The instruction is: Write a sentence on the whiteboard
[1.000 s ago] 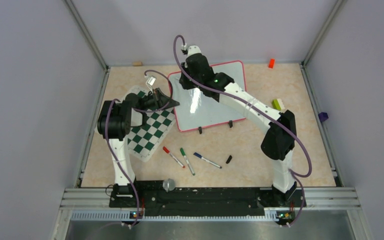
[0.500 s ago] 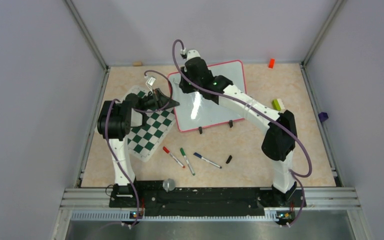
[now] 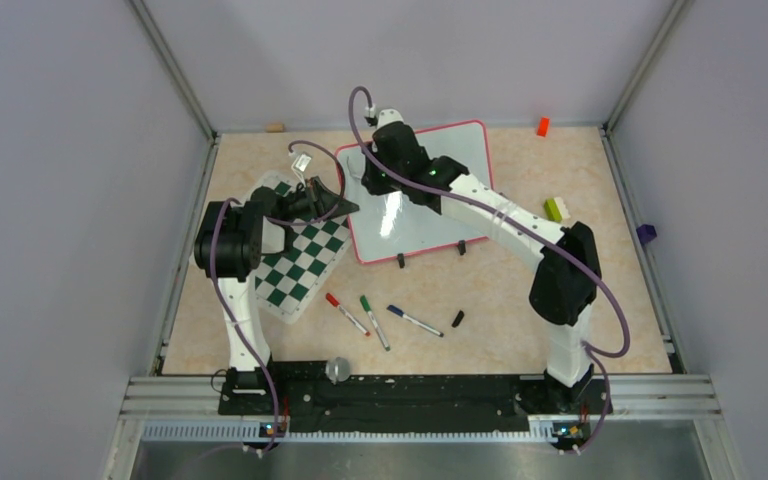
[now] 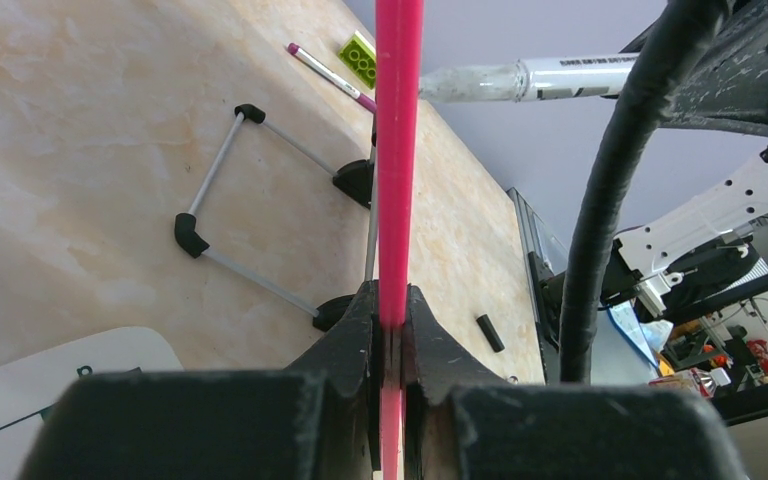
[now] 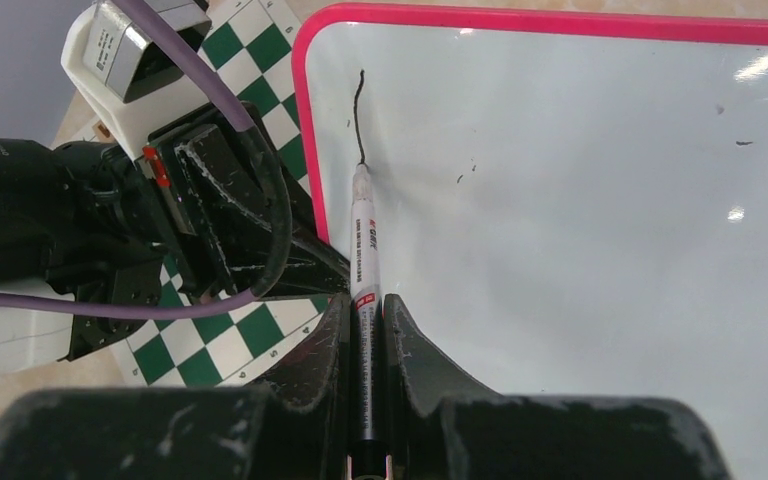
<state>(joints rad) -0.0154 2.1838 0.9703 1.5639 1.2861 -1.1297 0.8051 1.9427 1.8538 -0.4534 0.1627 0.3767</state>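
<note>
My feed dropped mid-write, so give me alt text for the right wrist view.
The right gripper is shut on a marker whose tip meets the end of one short black stroke near the red-framed edge of the whiteboard. Beside it, the left gripper grips that frame over the checkered mat.

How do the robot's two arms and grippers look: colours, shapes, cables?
Both the left arm and the right arm have white links and black joint housings; a thin purple cable runs along each. The left gripper and right gripper have black, scuffed fingers.
</note>
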